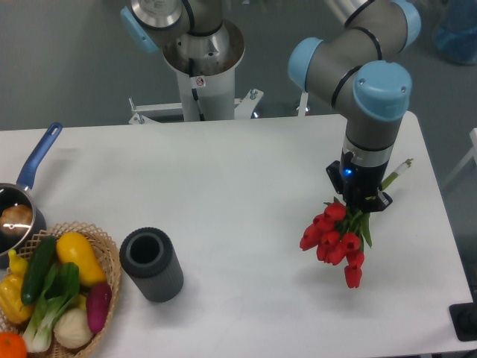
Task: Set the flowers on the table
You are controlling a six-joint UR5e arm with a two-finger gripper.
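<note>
Leftmost, a saucepan (16, 212) holds some pale food, and a wicker basket (110, 262) carries vegetables; a dark cylinder (151, 263) stands open-topped, contents unseen. Rightward, the fingers (358, 200) appear clamped on the flowers (337, 237), buds hanging over the tabletop (246, 179). They look light, soft and bruisable; stems seem the safest hold.

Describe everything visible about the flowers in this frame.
The flowers are a small bunch of red tulips with closed buds, green leaves and pale stems. The gripper holds them at the stems; one pale stem end pokes out to the upper right. The buds hang down and to the left over the white table, with a faint shadow beneath.
</note>
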